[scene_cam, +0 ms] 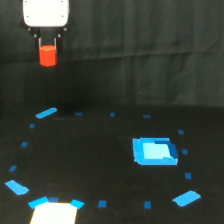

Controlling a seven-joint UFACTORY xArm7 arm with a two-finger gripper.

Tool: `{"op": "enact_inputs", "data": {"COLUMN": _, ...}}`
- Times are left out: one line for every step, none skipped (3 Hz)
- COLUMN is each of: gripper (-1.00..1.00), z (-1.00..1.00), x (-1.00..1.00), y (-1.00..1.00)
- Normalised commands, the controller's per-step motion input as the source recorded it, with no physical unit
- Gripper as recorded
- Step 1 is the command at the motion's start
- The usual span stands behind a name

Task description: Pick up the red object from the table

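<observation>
The red object (48, 55), a small bright red-orange stubby block, hangs high in the air at the upper left of the exterior view, well above the black table (100, 160). My gripper (48, 50) points down from its white body and is shut on the block, a thin finger on each side. The block's lower part shows below the fingertips. No part of it touches the table.
A large blue square patch (154, 151) lies on the table's right side. Small blue tape marks dot the surface, with bigger pieces at the left (46, 113), lower left (17, 188) and lower right (186, 198). A white patch (54, 212) sits at the bottom edge. A dark curtain hangs behind.
</observation>
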Motion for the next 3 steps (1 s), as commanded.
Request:
{"op": "enact_inputs", "data": {"gripper": -0.99, "z": 0.31, "x": -0.13, "y": -0.15}}
{"op": "enact_inputs", "data": {"gripper": -1.00, "z": 0.10, "x": -0.32, "y": 0.01}}
{"op": "enact_inputs", "data": {"gripper": -1.00, "z": 0.40, "x": -0.18, "y": -0.34}}
